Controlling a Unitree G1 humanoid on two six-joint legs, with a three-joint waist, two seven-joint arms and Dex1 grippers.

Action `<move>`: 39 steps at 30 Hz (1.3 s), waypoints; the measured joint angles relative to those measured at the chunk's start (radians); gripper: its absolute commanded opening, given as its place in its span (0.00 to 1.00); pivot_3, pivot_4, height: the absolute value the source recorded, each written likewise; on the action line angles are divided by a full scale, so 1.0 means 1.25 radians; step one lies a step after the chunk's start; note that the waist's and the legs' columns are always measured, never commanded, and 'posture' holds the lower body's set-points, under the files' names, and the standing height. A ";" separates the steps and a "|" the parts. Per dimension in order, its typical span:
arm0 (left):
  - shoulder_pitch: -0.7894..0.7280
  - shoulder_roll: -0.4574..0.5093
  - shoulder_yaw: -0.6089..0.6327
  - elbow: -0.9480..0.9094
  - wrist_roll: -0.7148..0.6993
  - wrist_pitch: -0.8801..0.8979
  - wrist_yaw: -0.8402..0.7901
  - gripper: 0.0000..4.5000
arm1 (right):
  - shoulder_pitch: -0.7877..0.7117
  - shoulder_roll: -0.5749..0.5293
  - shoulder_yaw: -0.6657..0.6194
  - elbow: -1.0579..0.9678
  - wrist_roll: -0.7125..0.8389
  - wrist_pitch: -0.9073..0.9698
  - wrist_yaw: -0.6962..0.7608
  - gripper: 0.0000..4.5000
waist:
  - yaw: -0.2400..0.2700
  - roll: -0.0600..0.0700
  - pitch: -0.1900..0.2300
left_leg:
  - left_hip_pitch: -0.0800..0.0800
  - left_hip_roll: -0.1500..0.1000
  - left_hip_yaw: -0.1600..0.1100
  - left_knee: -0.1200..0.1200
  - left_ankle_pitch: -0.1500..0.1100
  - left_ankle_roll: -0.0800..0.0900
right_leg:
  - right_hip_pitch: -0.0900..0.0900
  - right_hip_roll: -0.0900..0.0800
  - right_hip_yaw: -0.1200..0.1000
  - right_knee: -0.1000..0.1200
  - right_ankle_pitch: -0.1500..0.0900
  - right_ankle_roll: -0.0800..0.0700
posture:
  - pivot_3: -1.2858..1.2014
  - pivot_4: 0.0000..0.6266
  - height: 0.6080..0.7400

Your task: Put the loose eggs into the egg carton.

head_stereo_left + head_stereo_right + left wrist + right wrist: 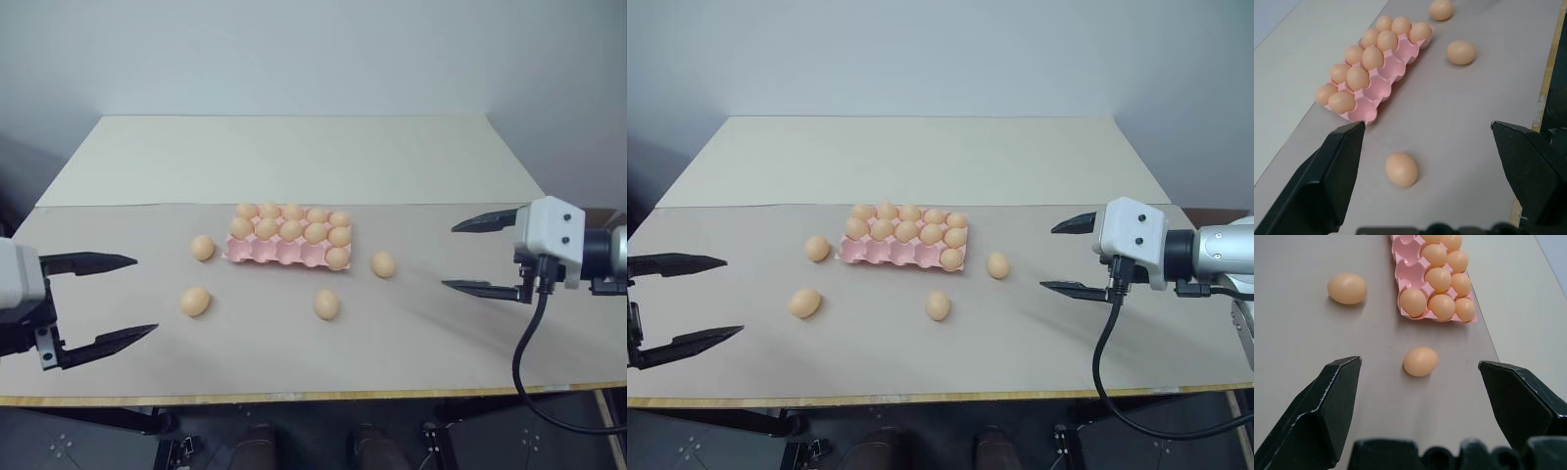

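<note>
The pink egg carton (pixel 276 254) lies mid-table, its two far rows full of eggs and its near row bare except for one egg at the right end. Several loose eggs lie around it: one left of the carton (pixel 203 248), one at the near left (pixel 196 302), one in front (pixel 326 305), one to the right (pixel 383 264). My left gripper (pixel 145 296) hovers open at the table's left, pointing toward the near-left egg (pixel 1401 169). From the right, my right gripper (pixel 448 257) hangs open, aimed at the right-hand egg (pixel 1421 361). Neither holds anything.
A grey-beige mat (pixel 441 333) covers the near half of the table, and the carton and eggs lie on it. The bare tabletop (pixel 294 157) runs back to a wall. A black cable (pixel 524 372) hangs from the right wrist past the table's front edge.
</note>
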 measured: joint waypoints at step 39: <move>-0.142 0.029 -0.209 0.025 -0.016 -0.016 0.049 1.00 | -0.168 0.182 0.253 0.132 -0.156 0.014 -0.109 0.99 | -0.002 0.000 0.000 | -0.001 0.000 0.001 0.000 0.000 0.000 | -0.001 0.000 0.001 0.001 0.000 0.000 | 0.52 0.24 1.00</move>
